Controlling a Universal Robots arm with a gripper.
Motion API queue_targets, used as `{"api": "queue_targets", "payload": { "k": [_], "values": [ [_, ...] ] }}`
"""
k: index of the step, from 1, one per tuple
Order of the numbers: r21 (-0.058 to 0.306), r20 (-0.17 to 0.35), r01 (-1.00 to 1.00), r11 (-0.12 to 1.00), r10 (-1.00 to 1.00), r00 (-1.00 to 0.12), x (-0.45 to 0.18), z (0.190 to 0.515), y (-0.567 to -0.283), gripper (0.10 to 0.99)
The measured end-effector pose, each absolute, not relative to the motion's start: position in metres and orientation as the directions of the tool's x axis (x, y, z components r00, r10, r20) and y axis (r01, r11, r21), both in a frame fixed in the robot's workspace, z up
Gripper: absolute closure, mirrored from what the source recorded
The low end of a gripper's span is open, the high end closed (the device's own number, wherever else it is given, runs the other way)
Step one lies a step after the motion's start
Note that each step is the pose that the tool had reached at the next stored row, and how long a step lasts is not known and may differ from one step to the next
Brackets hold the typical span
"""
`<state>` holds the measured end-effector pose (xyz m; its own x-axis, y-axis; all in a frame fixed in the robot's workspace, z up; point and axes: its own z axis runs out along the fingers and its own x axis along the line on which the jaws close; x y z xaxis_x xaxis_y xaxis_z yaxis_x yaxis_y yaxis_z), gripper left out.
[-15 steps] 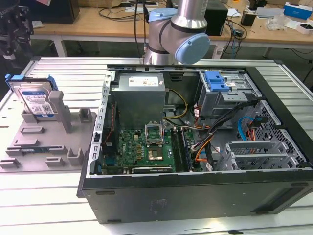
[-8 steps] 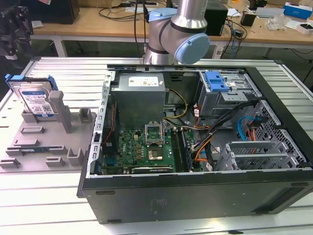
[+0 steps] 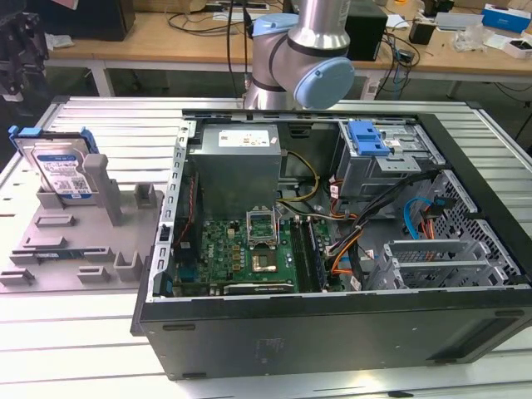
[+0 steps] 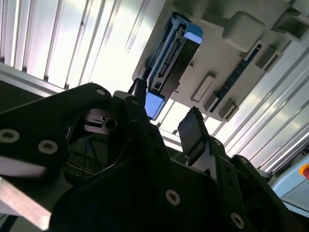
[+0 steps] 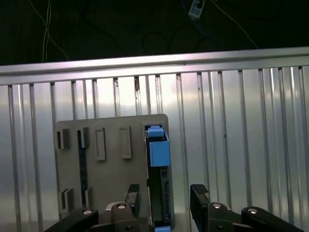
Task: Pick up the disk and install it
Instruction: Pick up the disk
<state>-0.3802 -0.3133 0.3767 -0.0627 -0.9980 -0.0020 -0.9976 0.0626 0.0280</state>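
The disk (image 3: 60, 166) is a silver hard drive with a white-and-blue label in a bright blue carrier. It stands on edge, leaning in a grey slotted holder (image 3: 75, 241) on the exterior view's left. In both wrist views I look down on its thin edge (image 5: 157, 150) (image 4: 169, 58) in that holder (image 5: 108, 169). My gripper (image 5: 165, 198) (image 4: 166, 110) is open, its two black fingers (image 5: 199, 193) on either side of the disk's line and well short of it, with nothing held. The arm (image 3: 307, 58) rises at the back of the exterior view.
An open computer case (image 3: 332, 324) fills the middle and right of the exterior view. Inside are a grey power supply (image 3: 237, 162), a motherboard (image 3: 249, 249), cables, and a drive cage with a blue latch (image 3: 366, 137). Everything rests on a ribbed metal table (image 5: 241, 145).
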Motion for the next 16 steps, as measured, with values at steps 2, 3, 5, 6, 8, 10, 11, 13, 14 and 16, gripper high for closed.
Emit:
{"api": "queue_targets", "payload": {
  "k": [2, 3, 5, 6, 8, 10, 11, 13, 14, 16],
  "values": [
    [0.028, -0.002, -0.998, 0.054, -0.999, -0.054, -0.382, 0.374, -0.313, 0.545],
    [0.028, -0.002, -0.999, 0.040, -0.999, -0.040, -0.384, 0.371, -0.313, 0.545],
    [0.028, -0.002, -0.999, 0.026, -1.000, -0.026, -0.385, 0.368, -0.313, 0.545],
    [0.028, -0.002, -0.999, 0.017, -1.000, -0.017, -0.386, 0.366, -0.313, 0.545],
    [0.028, -0.002, -1.000, 0.006, -1.000, -0.006, -0.389, 0.363, -0.313, 0.545],
    [0.028, -0.002, -1.000, 0.000, -1.000, 0.000, -0.390, 0.361, -0.313, 0.545],
    [0.028, -0.002, -1.000, -0.005, -1.000, 0.005, -0.391, 0.360, -0.313, 0.545],
    [0.028, -0.002, -1.000, -0.014, -1.000, 0.014, -0.392, 0.358, -0.313, 0.545],
    [0.028, -0.002, -0.999, -0.019, -1.000, 0.019, -0.393, 0.356, -0.313, 0.545],
    [0.028, -0.002, -0.999, -0.029, -1.000, 0.029, -0.393, 0.354, -0.313, 0.545]
  ]
}}
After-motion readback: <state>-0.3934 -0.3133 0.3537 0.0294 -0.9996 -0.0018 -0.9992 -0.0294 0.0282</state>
